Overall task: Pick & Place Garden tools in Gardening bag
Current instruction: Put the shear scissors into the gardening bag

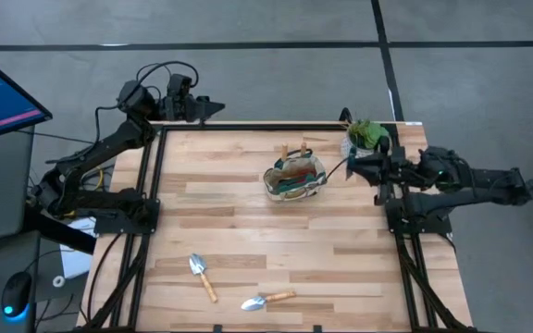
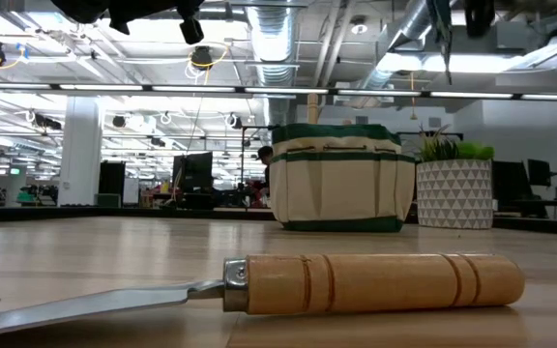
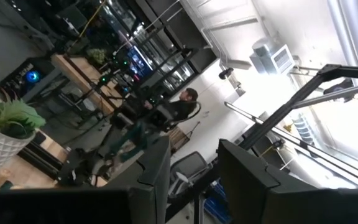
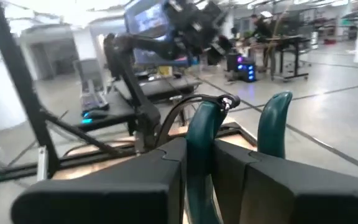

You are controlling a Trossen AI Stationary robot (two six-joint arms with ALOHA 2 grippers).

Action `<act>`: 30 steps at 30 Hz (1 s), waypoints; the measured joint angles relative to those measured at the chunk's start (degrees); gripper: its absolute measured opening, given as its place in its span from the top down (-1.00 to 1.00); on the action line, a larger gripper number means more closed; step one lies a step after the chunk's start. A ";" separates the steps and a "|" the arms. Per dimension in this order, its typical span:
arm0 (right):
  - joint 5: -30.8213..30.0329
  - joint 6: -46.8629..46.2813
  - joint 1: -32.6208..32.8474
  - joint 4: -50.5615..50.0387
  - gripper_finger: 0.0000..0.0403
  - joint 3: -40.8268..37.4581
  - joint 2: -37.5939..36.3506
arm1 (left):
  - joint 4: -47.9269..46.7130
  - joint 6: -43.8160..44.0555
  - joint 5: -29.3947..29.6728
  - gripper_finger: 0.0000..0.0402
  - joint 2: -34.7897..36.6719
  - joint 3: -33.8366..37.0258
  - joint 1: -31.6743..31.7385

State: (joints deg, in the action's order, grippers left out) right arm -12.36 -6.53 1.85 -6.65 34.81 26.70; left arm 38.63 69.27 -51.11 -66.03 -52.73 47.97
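My right gripper (image 1: 353, 166) is shut on pruning shears with teal handles (image 4: 201, 140), raised above the table just right of the beige, green-trimmed gardening bag (image 1: 294, 177). The bag stands upright in the low view (image 2: 341, 179), with two wooden handles (image 1: 295, 148) sticking up at its far rim. Two trowels with wooden handles lie flat near the front edge, one (image 1: 202, 276) to the left and one (image 1: 266, 300) to the right. The right one lies across the foreground of the low view (image 2: 356, 282). My left gripper (image 1: 209, 108) is open and empty at the far left edge. My right gripper holds the shears with one teal handle (image 4: 199, 163) running between its two fingers. The second handle (image 4: 274, 124) rises beyond one finger (image 4: 260, 177). The fingers lie roughly level, pointing toward the bag from the table's right. The shears are clear of the table.
A green plant in a white patterned pot (image 1: 367, 135) stands at the far right corner, close behind my right gripper, and also shows in the low view (image 2: 454, 191). Bare wood lies between the bag and the trowels. A person sits in the room beyond the table (image 3: 185, 102).
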 joint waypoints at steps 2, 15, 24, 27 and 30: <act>0.00 -0.94 -1.20 1.15 0.80 -4.24 -3.30 | -0.02 -0.02 0.75 0.46 -0.01 0.00 0.00; 0.40 -0.52 -8.19 32.81 0.80 -33.58 -24.69 | 0.01 -0.06 4.61 0.46 -0.01 0.00 0.00; 3.52 0.89 -12.91 34.13 0.80 -34.30 -26.32 | 0.00 -0.72 4.72 0.46 -0.01 0.00 0.00; 3.53 -0.30 -14.38 33.41 0.80 -34.30 -26.30 | -0.01 -1.11 4.73 0.46 -0.01 0.00 0.00; 3.53 -2.56 -16.10 31.42 0.80 -34.30 -25.61 | 0.00 -1.55 4.75 0.46 -0.01 0.00 0.00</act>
State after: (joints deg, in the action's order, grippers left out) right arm -8.84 -9.09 -14.26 24.76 0.51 1.09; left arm 38.63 67.72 -46.36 -66.04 -52.73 47.97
